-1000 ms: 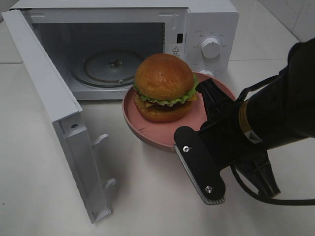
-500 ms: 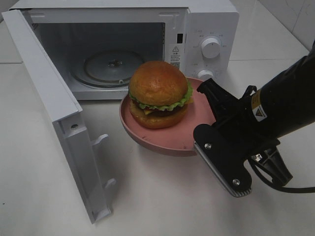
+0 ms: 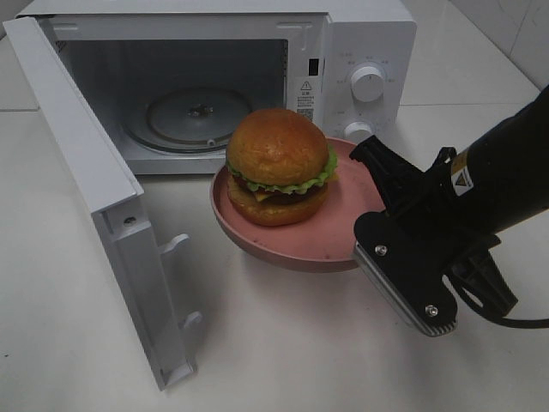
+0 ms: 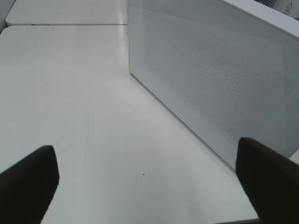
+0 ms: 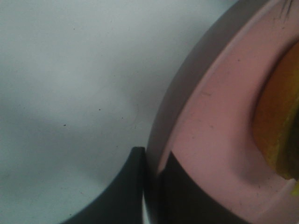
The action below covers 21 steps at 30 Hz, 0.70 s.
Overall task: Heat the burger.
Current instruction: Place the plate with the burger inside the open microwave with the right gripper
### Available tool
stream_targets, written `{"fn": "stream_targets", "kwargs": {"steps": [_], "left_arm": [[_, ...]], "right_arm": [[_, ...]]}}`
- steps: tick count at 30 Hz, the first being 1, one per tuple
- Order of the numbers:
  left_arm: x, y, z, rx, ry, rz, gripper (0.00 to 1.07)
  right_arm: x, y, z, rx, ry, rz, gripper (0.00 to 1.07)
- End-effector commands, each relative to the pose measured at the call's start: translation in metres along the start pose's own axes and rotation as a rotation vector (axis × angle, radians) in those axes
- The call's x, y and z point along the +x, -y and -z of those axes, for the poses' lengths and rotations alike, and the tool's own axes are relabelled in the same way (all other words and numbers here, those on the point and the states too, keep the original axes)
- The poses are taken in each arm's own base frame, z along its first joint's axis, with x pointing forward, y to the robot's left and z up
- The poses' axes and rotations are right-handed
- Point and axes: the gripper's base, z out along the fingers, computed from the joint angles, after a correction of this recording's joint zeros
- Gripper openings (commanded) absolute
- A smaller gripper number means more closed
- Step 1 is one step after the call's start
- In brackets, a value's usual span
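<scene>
- Burger (image 3: 279,167) is sitting upright at the middle of a round pink plate (image 3: 330,245), with its domed bun on top and its lettuce frill and cheese edge showing. Plate and burger are hanging just in front of the oven's open mouth, not yet inside.
- Pink plate is serving as the carrier, so the soft burger itself is not being squeezed. The plate appears to be raised off the white tabletop (image 3: 274,369), judging by the shadow under it, and it is tipping slightly.
- Right gripper (image 3: 373,215) is clenching the plate's rim on the side away from the oven door; the right wrist view is showing that rim pinched between the two fingers (image 5: 131,186). Gripping the far rim is leaving the leading edge free to enter the cavity first.
- Microwave oven (image 3: 364,43) is standing behind the plate, with its door (image 3: 94,189) swung fully out to the left. The glass turntable (image 3: 197,116) is lying bare and is probably the place where the plate is meant to rest.
- Left gripper (image 4: 147,184) is standing wide apart with nothing between its jaws, low over the tabletop and beside a white perforated panel (image 4: 219,88), probably the door's outer face. It is keeping clear of the plate's path.
</scene>
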Motion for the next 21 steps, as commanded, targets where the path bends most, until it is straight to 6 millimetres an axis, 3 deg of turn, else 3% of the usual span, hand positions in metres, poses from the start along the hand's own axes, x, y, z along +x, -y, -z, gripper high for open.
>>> {"fn": "stream_targets", "kwargs": {"steps": [1, 15, 21], "left_arm": [[0.002, 0.000, 0.002, 0.003, 0.027, 0.002, 0.98], [0.002, 0.000, 0.002, 0.003, 0.027, 0.002, 0.98], [0.002, 0.000, 0.002, 0.003, 0.027, 0.002, 0.98]], "right_arm": [[0.000, 0.011, 0.004, 0.110, 0.000, 0.003, 0.00], [-0.009, 0.019, -0.005, 0.165, 0.007, 0.029, 0.00], [-0.012, 0.032, -0.009, 0.182, 0.013, 0.013, 0.00]]}}
